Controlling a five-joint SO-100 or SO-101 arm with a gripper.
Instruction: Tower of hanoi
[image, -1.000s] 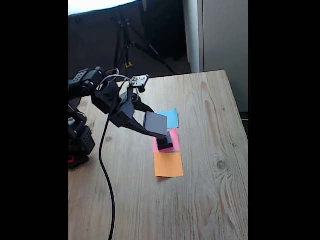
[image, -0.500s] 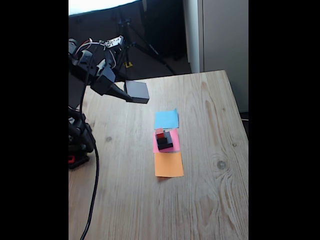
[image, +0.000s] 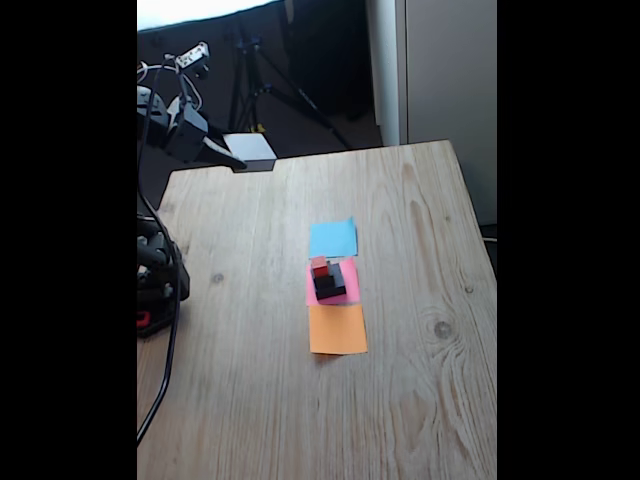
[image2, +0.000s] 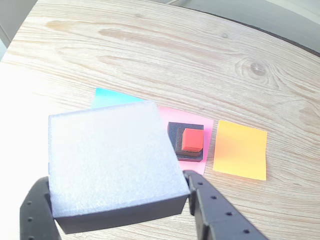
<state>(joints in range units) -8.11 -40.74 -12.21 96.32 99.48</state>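
Note:
My gripper (image: 243, 157) is raised high over the table's far left corner, shut on the wide flat grey block (image: 251, 150). In the wrist view that block (image2: 112, 160) sits between the two black fingers (image2: 210, 212). On the pink paper square (image: 349, 272) stands a stack: the black block (image: 330, 290) at the bottom, a small dark grey block (image2: 186, 136) on it, the tiny red cube (image: 320, 266) on top. In the wrist view the red cube (image2: 192, 139) lies to the right of the held block, far below it.
A blue paper square (image: 333, 238) lies beyond the pink one and an orange paper square (image: 337, 329) lies nearer the camera. The arm's base (image: 158, 280) and a black cable (image: 160, 380) occupy the table's left edge. A tripod (image: 262, 85) stands behind the table.
The gripper has lifted the wide grey block from beside the stack and swung up and back to the far left. The stack on the pink square stays put.

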